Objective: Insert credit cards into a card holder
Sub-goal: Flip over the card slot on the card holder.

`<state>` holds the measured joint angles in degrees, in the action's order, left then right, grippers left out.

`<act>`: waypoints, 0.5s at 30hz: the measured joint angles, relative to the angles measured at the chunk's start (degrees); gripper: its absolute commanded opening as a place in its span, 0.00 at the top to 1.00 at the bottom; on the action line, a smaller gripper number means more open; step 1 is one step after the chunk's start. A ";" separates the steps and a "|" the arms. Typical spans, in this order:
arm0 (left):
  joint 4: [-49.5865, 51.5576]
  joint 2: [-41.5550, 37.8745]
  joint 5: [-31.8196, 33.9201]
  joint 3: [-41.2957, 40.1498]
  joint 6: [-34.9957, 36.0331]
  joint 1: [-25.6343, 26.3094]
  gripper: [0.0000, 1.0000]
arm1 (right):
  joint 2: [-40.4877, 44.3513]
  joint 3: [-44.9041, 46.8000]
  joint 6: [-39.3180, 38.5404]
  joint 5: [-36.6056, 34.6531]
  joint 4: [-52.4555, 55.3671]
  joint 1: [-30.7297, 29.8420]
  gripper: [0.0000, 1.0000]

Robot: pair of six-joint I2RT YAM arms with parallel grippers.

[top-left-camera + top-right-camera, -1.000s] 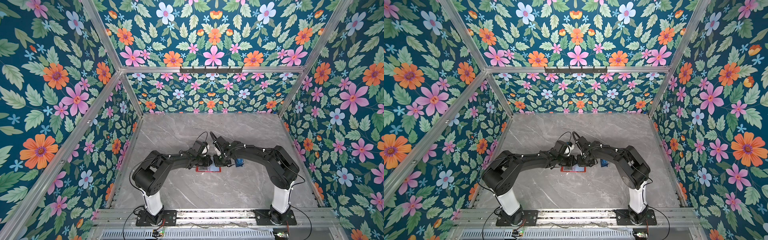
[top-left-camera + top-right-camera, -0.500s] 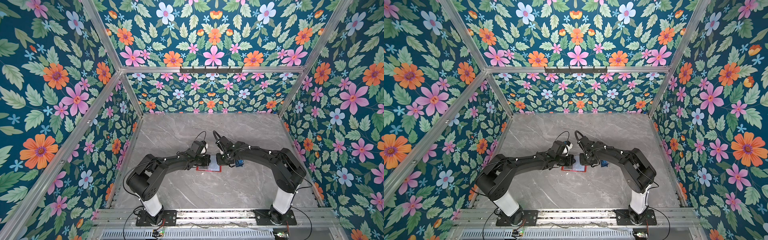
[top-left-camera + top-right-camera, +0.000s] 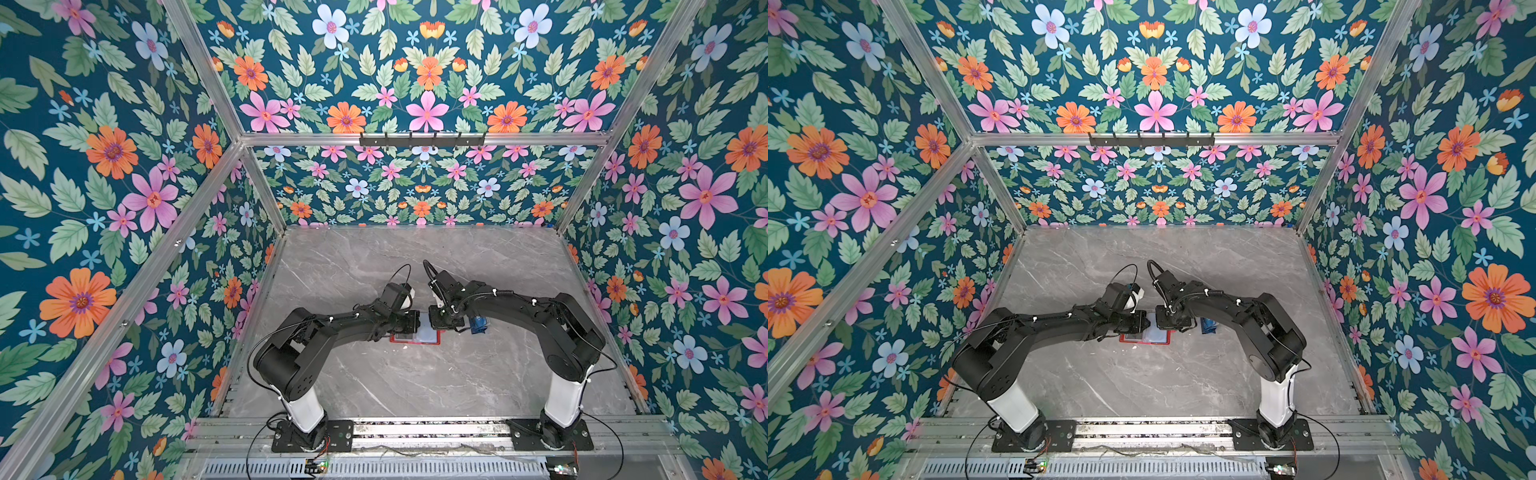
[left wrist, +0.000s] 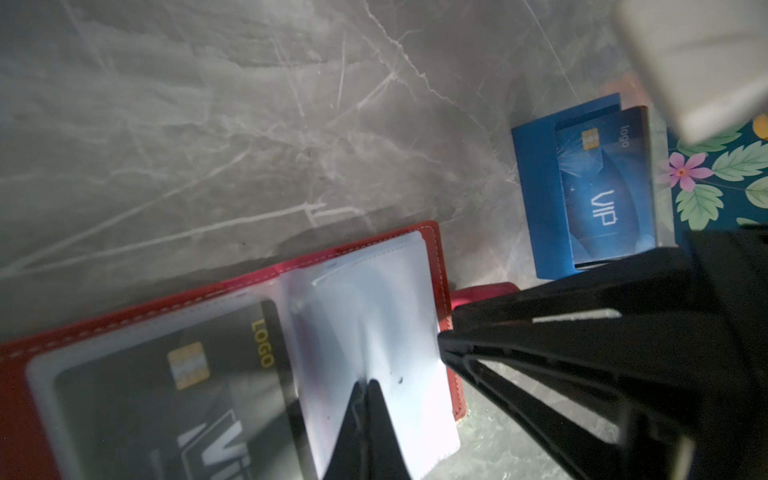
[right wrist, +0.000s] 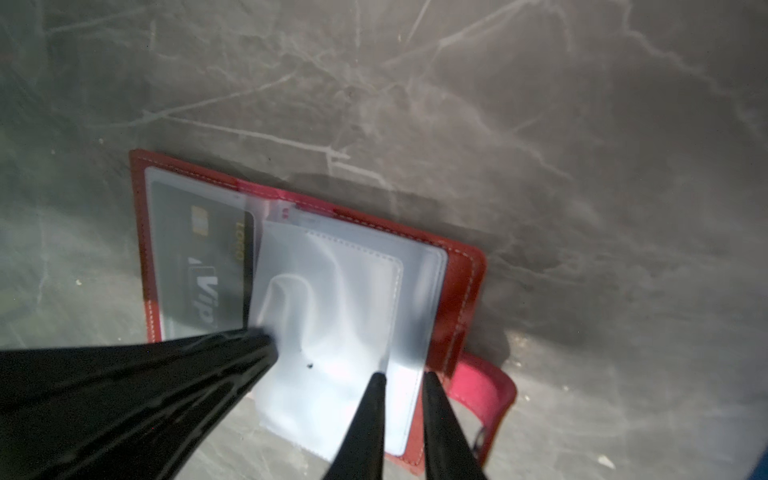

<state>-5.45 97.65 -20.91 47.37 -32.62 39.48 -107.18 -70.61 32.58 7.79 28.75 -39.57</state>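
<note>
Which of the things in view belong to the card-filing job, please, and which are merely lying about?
For the job: card holder, open; black card in its sleeve; clear sleeve pinched by left gripper; right gripper; blue card.
Lying about: blue tray holding that card; hook rail on the back frame.

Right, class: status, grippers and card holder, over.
Left gripper shut on clear sleeve. Right gripper slightly open beside it. Card holder open, dark card sleeved. Nothing blocking.

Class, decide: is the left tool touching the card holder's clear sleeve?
Touching. The left wrist view shows the left tool shut on the clear sleeve, pinching it up off the card holder.
</note>
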 measured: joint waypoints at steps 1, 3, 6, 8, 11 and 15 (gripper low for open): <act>-0.07 0.00 0.02 -0.04 0.00 0.00 1.00 | -0.11 -0.15 0.00 0.15 0.07 -0.02 0.80; -0.09 0.00 0.02 -0.07 0.00 0.00 1.00 | -0.24 -0.31 -0.02 0.13 0.07 -0.02 0.83; -0.09 -0.02 0.07 -0.11 0.00 0.00 1.00 | -0.24 -0.31 0.02 -0.50 0.28 -0.02 0.86; -0.09 -0.04 0.09 -0.17 0.00 0.00 1.00 | -0.24 -0.31 0.02 -0.61 0.63 -0.02 0.88; -0.09 -0.07 0.11 -0.20 0.00 0.00 1.00 | -0.24 -0.31 0.04 -1.20 1.07 0.00 0.91; -0.09 -0.11 0.11 -0.20 0.00 0.00 1.00 | -0.50 -0.46 0.02 -1.29 1.09 0.00 0.92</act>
<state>-5.54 97.54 -20.80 47.18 -32.62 39.48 -107.68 -71.07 32.60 6.50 29.85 -39.57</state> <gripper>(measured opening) 0.049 0.079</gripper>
